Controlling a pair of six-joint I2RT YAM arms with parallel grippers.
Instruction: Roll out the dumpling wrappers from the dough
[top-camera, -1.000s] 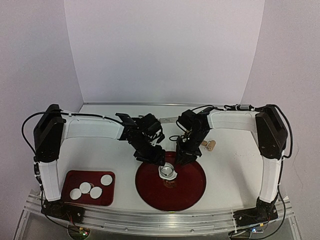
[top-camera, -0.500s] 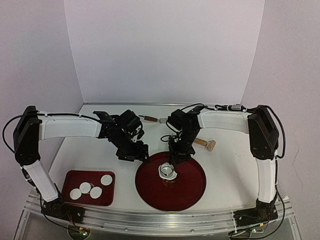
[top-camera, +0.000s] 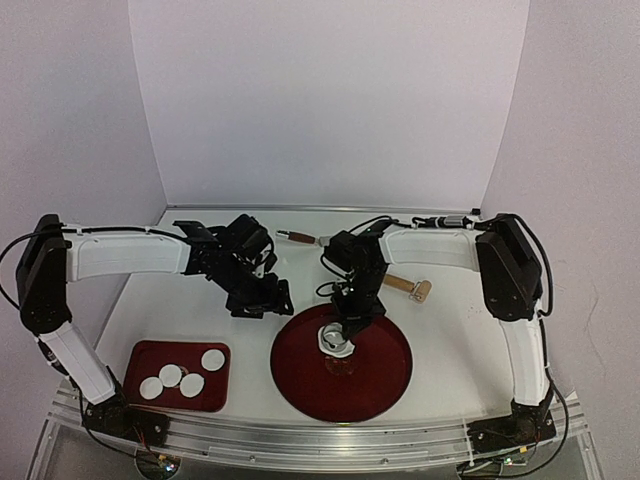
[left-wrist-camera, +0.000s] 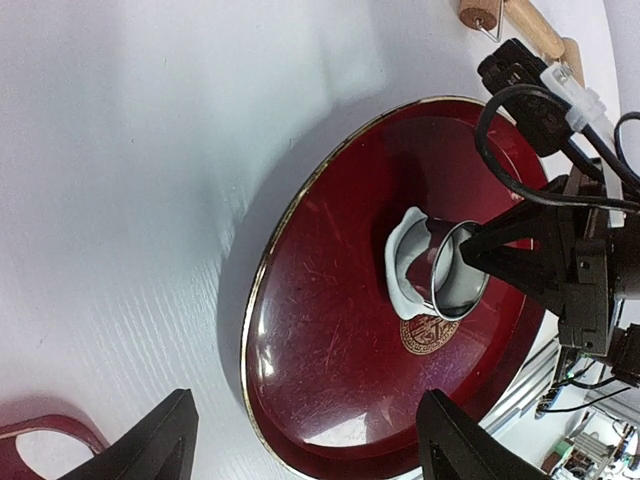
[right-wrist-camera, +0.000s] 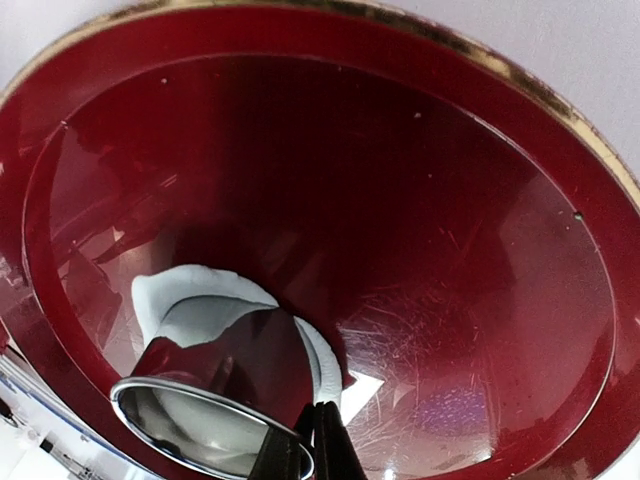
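Note:
Several round white dumpling wrappers (top-camera: 170, 376) lie in the small red tray (top-camera: 140, 352) at the front left. On the round red plate (top-camera: 375, 385) stands a metal ring (top-camera: 335, 340) pressed into a ragged white dough piece (left-wrist-camera: 403, 268). My right gripper (top-camera: 353, 318) reaches down to the ring, its fingers (right-wrist-camera: 322, 435) pinched together on the ring's rim (right-wrist-camera: 200, 420). The dough (right-wrist-camera: 190, 295) curls up around the ring's base. My left gripper (top-camera: 262, 300) hangs open left of the plate with nothing between its fingertips (left-wrist-camera: 165, 445).
A wooden rolling pin (top-camera: 408, 287) lies on the white table right of the plate, and it also shows in the left wrist view (left-wrist-camera: 520, 25). A second wooden-handled tool (top-camera: 300, 238) lies at the back centre. The table's front rail runs just below plate and tray.
My left gripper drew back from the ring to the left, off the plate, and opened wider. My right gripper shifted left onto the ring and shut on its rim.

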